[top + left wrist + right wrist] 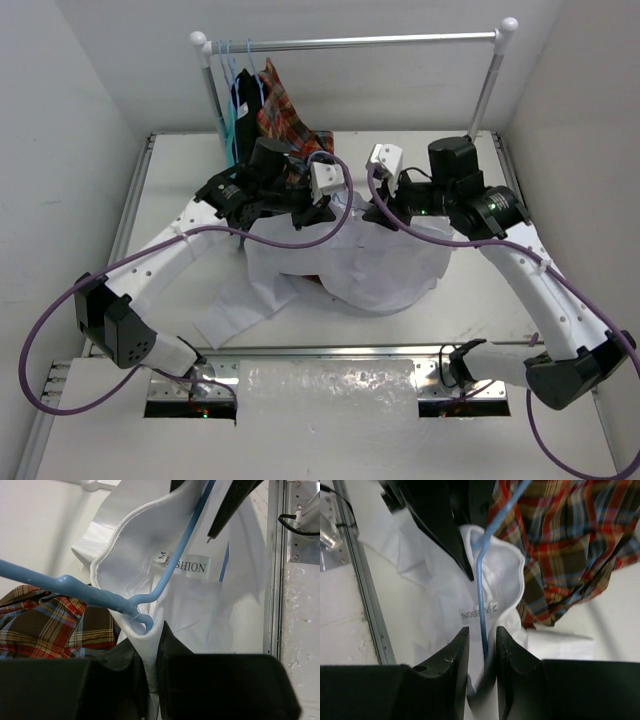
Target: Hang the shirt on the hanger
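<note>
Right up close, the left gripper [150,647] is clenched on the collar of the shirt [200,610]. A strip of white cloth is squeezed between its two black fingers. Just above that pinch, the twisted neck of the hanger [95,594] sits inside the shirt's collar. The hook end runs off to the left of the shirt and is cut off at the picture's edge. One blue wire arm goes up across the shirt's label [187,566] and covers its first letters, so only "SHION" can be read. A red plaid shirt [55,625] lies left of the shirt's collar, partly hidden behind the black fingers.

The shirt hangs from the left gripper, with one sleeve sticking out at the near left. From above, both arms cover the shirt's collar and the hanger. A clothes rack [370,41] stands behind the shirt.

At the right of the shirt, the right gripper [481,652] is partly open around the blue wire, with white cloth bunched between its fingers too.
</note>
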